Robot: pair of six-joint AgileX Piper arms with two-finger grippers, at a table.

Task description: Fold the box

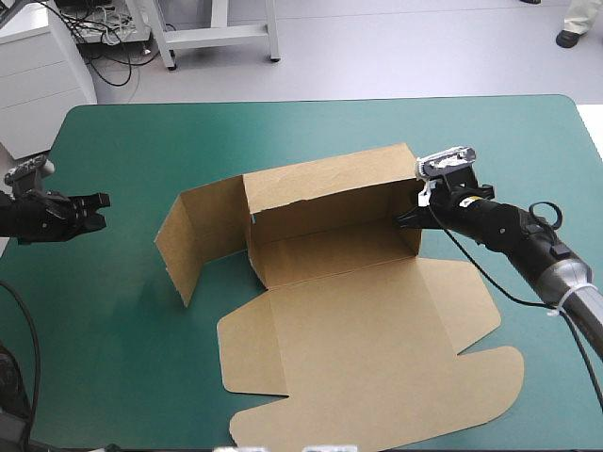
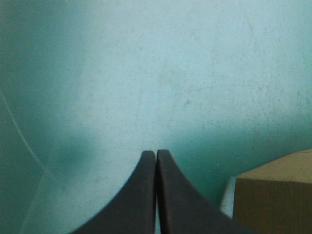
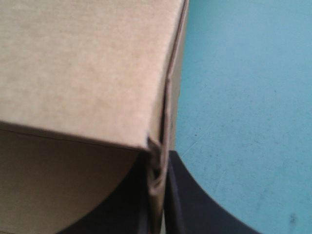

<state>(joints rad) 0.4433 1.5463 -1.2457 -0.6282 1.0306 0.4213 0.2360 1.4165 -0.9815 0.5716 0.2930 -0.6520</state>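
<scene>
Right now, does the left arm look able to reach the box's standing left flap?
Probably yes: only bare teal-green cover lies between the left arm and that flap; its jaws are shut and hold nothing.

Raised box [image 1: 325, 198] walls obstruct mid-table; teal-green cover [image 1: 113, 348] around lies open.

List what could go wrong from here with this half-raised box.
1. The right end effector is shut on a thin wall edge of the box. A hard pull could crease or tear the board, or the edge might slip free.
2. The left side panel stands splayed outward, unheld. The left end effector is shut and off to the side, so that panel may drop flat.
3. Held at one corner only, the box may slide on the teal-green cover.
</scene>
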